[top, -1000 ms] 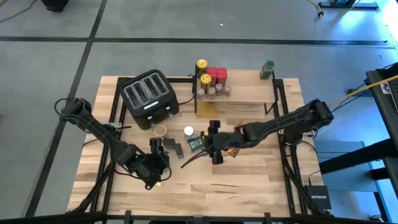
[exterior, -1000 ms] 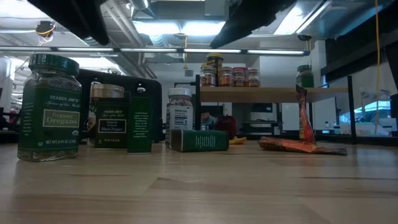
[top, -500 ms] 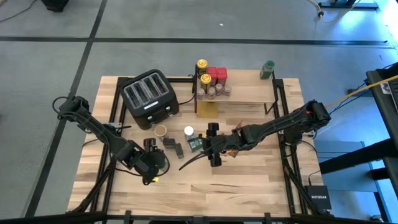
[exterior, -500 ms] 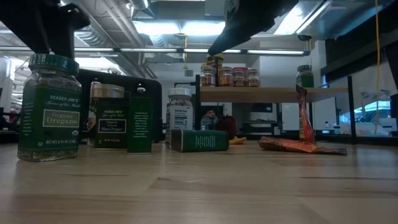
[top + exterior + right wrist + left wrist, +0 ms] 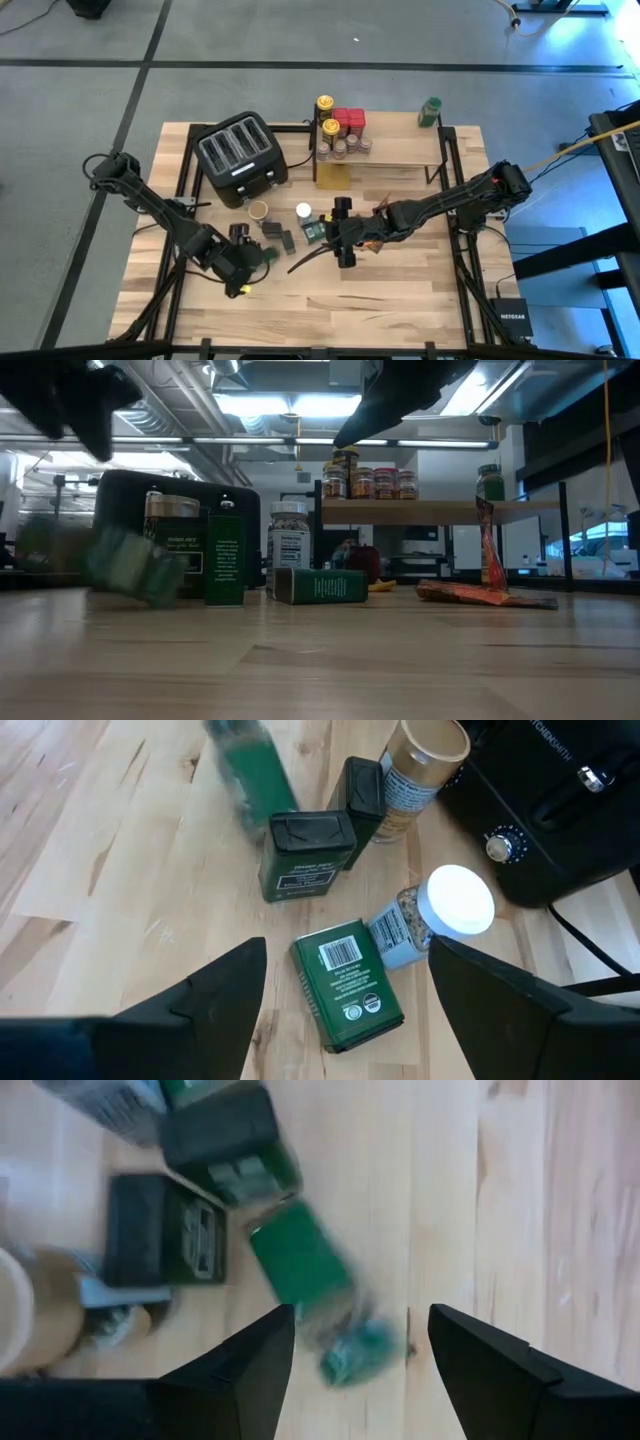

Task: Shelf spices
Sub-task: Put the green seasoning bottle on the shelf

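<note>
A green-lidded oregano jar (image 5: 320,1290) lies tipped and blurred on the table, between the fingertips of my open left gripper (image 5: 360,1315), which points steeply down over it (image 5: 250,264). In the low view the jar (image 5: 130,565) is a leaning green smear. My right gripper (image 5: 348,945) hovers open above a flat green tin (image 5: 345,980) and a white-lidded jar (image 5: 440,910) standing upright. The shelf (image 5: 385,155) carries yellow-lidded, red-lidded and green jars on its plank top. My left gripper stands with one finger on either side of the oregano jar (image 5: 345,1345), coming from above. The jar is blurred there, and I cannot tell whether a finger touches it.
The black toaster (image 5: 240,155) stands at the far left. Beside it stand a tan-lidded jar (image 5: 415,770) and two upright green tins (image 5: 310,850). Orange-brown packets (image 5: 480,592) lie below the right arm. The near part of the table (image 5: 330,300) is bare wood.
The oregano jar stood upright a second ago and half a second ago; now it has toppled and is still moving. My left gripper has shifted a little over the jar and rolled its wrist, its fingers staying apart.
</note>
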Controlling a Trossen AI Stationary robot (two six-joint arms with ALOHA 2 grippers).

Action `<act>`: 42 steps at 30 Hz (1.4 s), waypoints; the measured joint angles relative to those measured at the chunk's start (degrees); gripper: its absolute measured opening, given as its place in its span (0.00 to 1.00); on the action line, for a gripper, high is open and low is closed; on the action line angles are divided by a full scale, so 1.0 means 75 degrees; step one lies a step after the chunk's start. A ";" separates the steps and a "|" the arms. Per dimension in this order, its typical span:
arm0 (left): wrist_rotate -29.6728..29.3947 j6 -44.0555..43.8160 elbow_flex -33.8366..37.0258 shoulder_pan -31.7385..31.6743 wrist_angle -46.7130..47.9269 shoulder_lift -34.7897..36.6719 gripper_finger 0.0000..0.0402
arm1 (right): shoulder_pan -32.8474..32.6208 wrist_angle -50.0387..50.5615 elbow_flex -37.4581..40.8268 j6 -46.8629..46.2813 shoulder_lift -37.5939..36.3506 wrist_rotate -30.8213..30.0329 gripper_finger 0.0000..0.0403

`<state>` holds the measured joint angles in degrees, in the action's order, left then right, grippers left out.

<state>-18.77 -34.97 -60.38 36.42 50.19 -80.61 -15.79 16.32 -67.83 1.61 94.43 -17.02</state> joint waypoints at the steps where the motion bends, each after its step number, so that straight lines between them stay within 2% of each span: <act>1: -0.0047 0.0020 -0.0006 0.0000 -0.0018 0.0040 0.56 | 0.0000 -0.0003 0.0000 -0.0003 0.0013 0.0000 0.71; 13: -0.0142 -0.0146 0.0009 0.0034 0.0050 0.0048 0.56 | 0.0003 0.0022 0.0006 -0.0006 0.0213 -0.0044 0.71; 17: -0.0421 -0.0274 0.0022 0.0054 0.0111 0.0048 0.56 | 0.0003 -0.0006 0.0006 -0.0016 0.0216 -0.0044 0.71; 21: -0.0725 -0.0400 0.0465 -0.0069 -0.0020 0.0048 0.56 | 0.0003 -0.0006 0.0006 -0.0031 0.0216 -0.0044 0.71; 25: -0.0726 -0.0477 0.1239 -0.0347 -0.0539 0.0048 0.56 | 0.0003 -0.0008 0.0006 -0.0035 0.0216 -0.0044 0.71; 32: -0.0695 0.0430 0.2045 -0.1034 -0.1912 0.0048 0.56 | 0.0003 -0.0052 0.0006 -0.0032 0.0216 -0.0050 0.71; 38: 0.0112 0.0822 0.2555 -0.1413 -0.3217 0.0054 0.56 | 0.0005 -0.0050 0.0006 -0.0032 0.0216 -0.0055 0.71; 42: 0.0228 0.0857 0.2742 -0.1326 -0.3701 0.0063 0.56 | 0.0003 -0.0050 0.0006 -0.0118 0.0216 -0.0050 0.71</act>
<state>-17.06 -28.54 -39.81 26.48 22.43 -80.14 -15.77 15.94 -67.79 0.72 96.05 -17.39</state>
